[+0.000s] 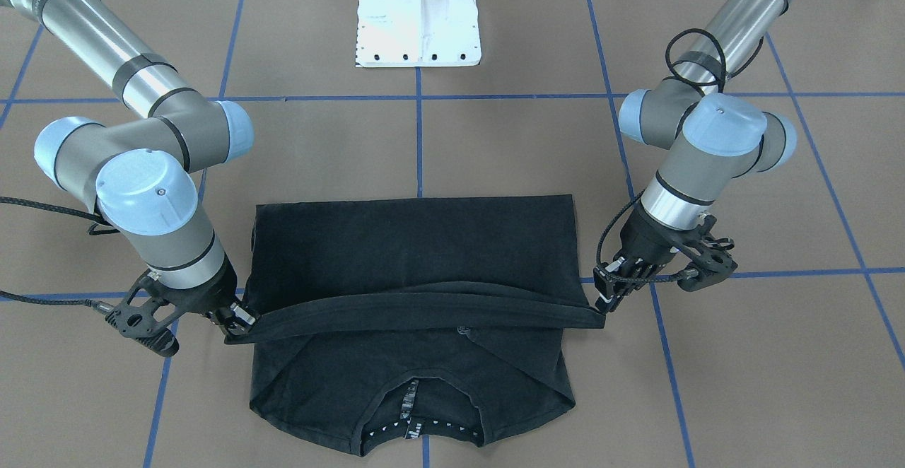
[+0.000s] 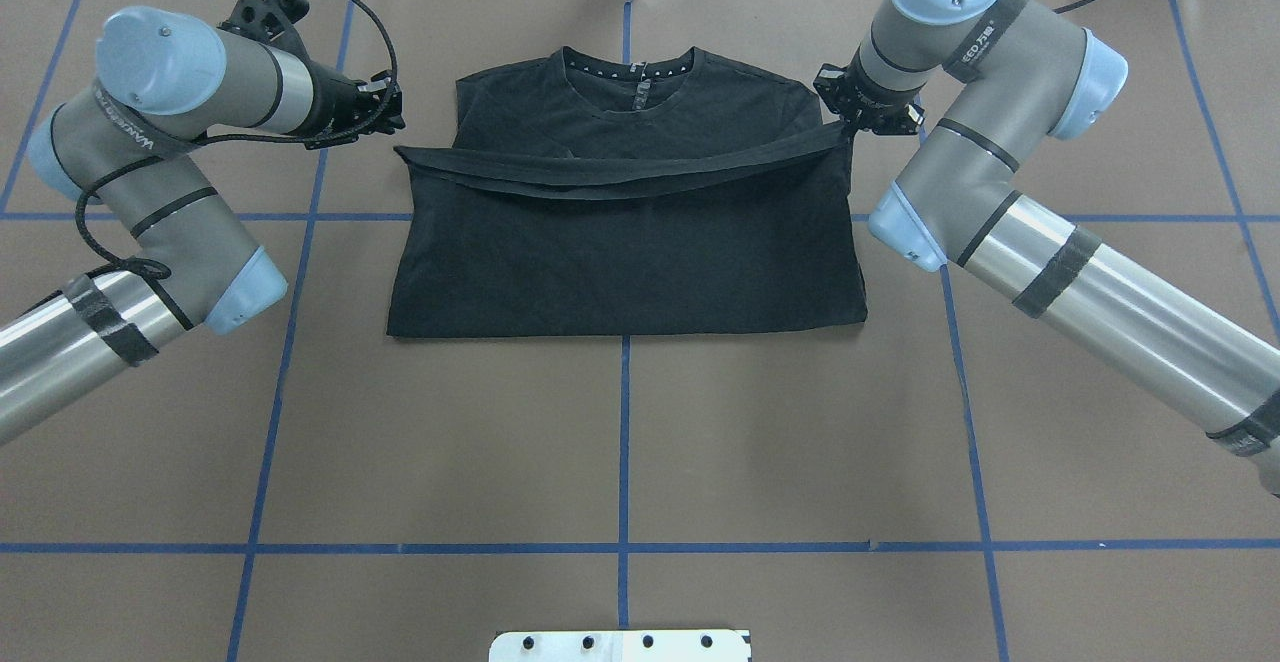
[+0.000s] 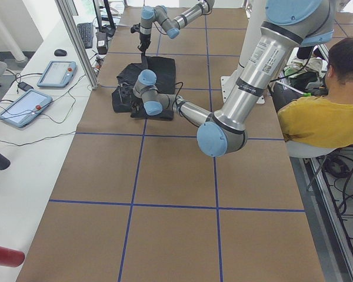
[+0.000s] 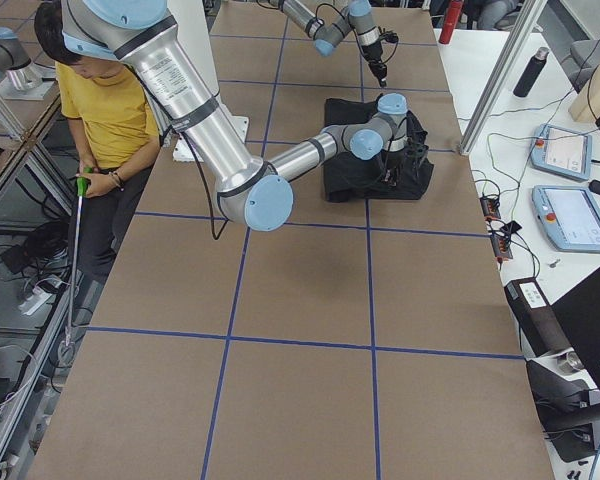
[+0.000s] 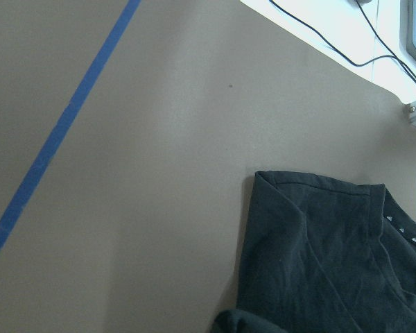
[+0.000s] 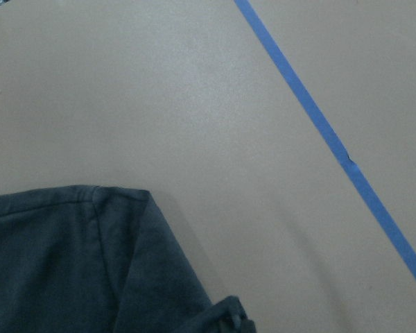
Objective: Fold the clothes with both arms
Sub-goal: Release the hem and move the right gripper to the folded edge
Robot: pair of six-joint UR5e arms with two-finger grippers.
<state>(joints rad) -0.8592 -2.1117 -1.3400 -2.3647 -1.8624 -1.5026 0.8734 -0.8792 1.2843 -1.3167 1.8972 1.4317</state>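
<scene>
The black T-shirt (image 2: pixel 620 262) lies flat on the brown table, plain side up, with its collar (image 2: pixel 628 67) at the far edge. Its near layer is folded over, and the raised hem (image 1: pixel 417 309) stretches as a taut band across the chest between both grippers. My left gripper (image 2: pixel 398 137) is opening, letting go of one end of that band (image 1: pixel 604 305), and my right gripper (image 2: pixel 848 130) is shut on the other end (image 1: pixel 240 319). In the left wrist view the shirt's shoulder (image 5: pixel 319 257) lies below. In the right wrist view a shirt corner (image 6: pixel 69 263) shows.
The white base pedestal (image 1: pixel 417 15) stands on the robot's side of the table. Blue tape lines (image 2: pixel 624 442) grid the brown surface. A person in a yellow shirt (image 3: pixel 323 111) sits beside the table. Tablets (image 4: pixel 570 215) and cables lie on the white side bench.
</scene>
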